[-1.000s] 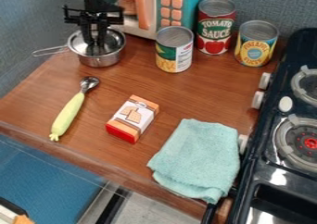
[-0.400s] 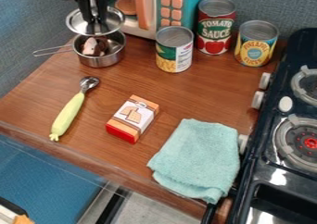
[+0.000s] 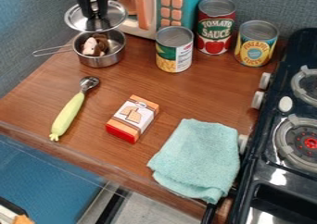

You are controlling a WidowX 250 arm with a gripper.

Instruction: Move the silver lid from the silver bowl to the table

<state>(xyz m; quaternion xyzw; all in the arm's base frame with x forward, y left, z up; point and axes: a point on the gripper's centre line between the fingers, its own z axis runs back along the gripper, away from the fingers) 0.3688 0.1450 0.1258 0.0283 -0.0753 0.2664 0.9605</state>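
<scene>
The black gripper [image 3: 94, 15] hangs at the upper left, shut on the silver lid [image 3: 114, 17]. The lid is held in the air just above the silver bowl [image 3: 102, 60], a small pot with a wire handle pointing left. Brown and pinkish pieces lie inside the bowl, below the lid. The wooden table [image 3: 192, 100] spreads out in front and to the right of the bowl.
A yellow-handled spoon [image 3: 68, 114] and a small box [image 3: 132, 119] lie in front of the bowl. Three cans stand right of it, the nearest a corn can [image 3: 174, 52]. A teal cloth [image 3: 197, 158] lies beside the stove [image 3: 272, 172]. A toy microwave [image 3: 180, 8] stands behind.
The gripper has risen with the lid, lifting it off the bowl and uncovering the pieces inside. Spoon, box, cans and cloth have stayed put.
</scene>
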